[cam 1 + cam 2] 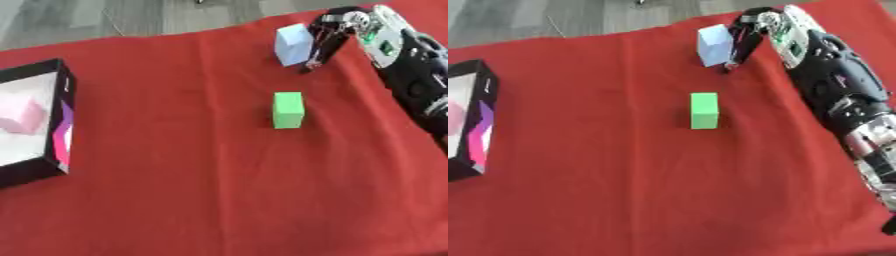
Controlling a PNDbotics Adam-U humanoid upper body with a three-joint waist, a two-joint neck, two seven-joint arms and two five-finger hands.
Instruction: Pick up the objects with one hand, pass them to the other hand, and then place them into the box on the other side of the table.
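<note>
Far right of table (219, 200), draped in red cloth: pale blue block (293, 45) standing upright, with right hand (337, 30) set just beside it on its right face. Fingers (317, 52) curled downward alongside the block, tips down near the cloth; touching or only close, cannot tell, and no finger seen round the far face, so judged a closing approach, not yet a hold. Block apparently not lifted.

Nearer the middle: green block (288, 109), upright and alone, well apart from the hand, presumably awaiting a later turn.

Left edge: black-rimmed box (63, 125) with white floor, already holding a pink block (22, 116); placed on the side opposite the pickup zone, hence the need for a hand-to-hand pass across the table.

Right arm (833, 85) reaching in from the lower right, stretched long toward the far edge, wrist bent so that the palm faces left at the blue block. Left hand absent from both views.

Likely step: grasp of the blue block, ahead of transfer.
</note>
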